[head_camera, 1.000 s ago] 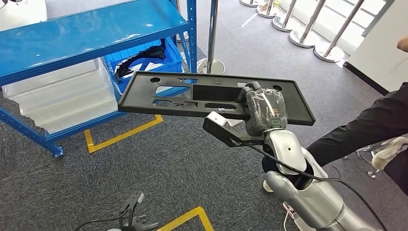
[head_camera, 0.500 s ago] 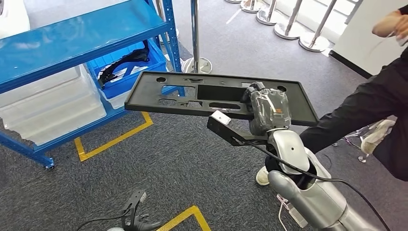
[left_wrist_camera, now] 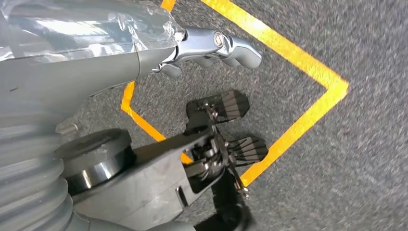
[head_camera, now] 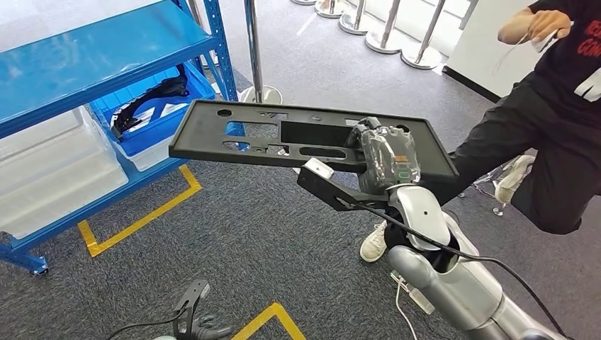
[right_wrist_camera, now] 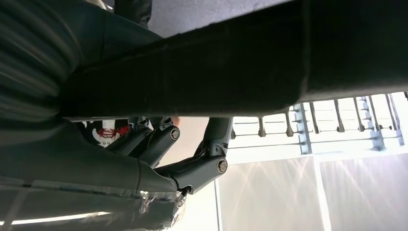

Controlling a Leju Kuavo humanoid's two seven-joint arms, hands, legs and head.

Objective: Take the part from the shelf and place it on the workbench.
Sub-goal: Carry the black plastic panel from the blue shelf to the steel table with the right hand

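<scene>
right hand [head_camera: 386, 157] grips part [head_camera: 234, 132] (flat), long axis sideways

I see the shelf [head_camera: 85, 64] at my ten o'clock, with a bin [head_camera: 152, 106] on its lower level. The part [head_camera: 298, 138] sits in my right hand [head_camera: 386, 159] at twelve, a person [head_camera: 560, 120] at two, posts [head_camera: 368, 28] behind.

You see one black part [head_camera: 312, 138], one blue shelf [head_camera: 92, 53], one blue bin [head_camera: 152, 103], two clear bins [head_camera: 49, 170], six stanchions [head_camera: 256, 49], one person [head_camera: 560, 127].
</scene>
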